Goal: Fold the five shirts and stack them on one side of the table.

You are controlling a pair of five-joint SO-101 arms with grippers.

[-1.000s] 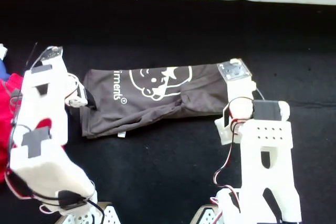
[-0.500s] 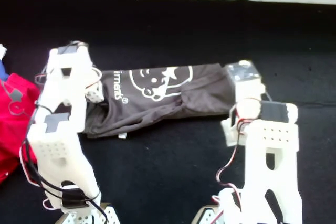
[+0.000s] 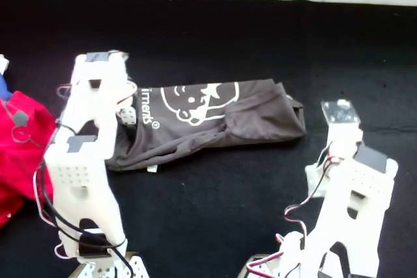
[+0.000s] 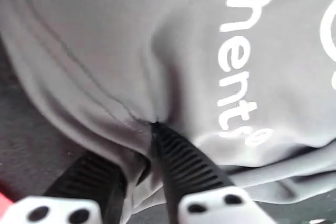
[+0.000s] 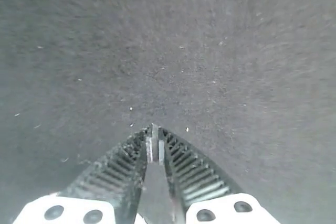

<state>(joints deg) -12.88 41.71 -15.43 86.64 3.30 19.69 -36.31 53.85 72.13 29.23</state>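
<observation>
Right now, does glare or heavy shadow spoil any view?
High view: no glare, the grey shirt evenly lit on the black table. Left wrist view: soft shadow in the grey shirt's folds. Right wrist view: flat, even light on the black table.

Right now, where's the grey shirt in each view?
High view: grey shirt lies lengthwise across the middle of the table.
Left wrist view: grey shirt up close, a fold pinched in the jaws of the left gripper.
Right wrist view: right gripper, jaws shut, over the black table cover.
Shared landmark: the shirt's white lettering.
</observation>
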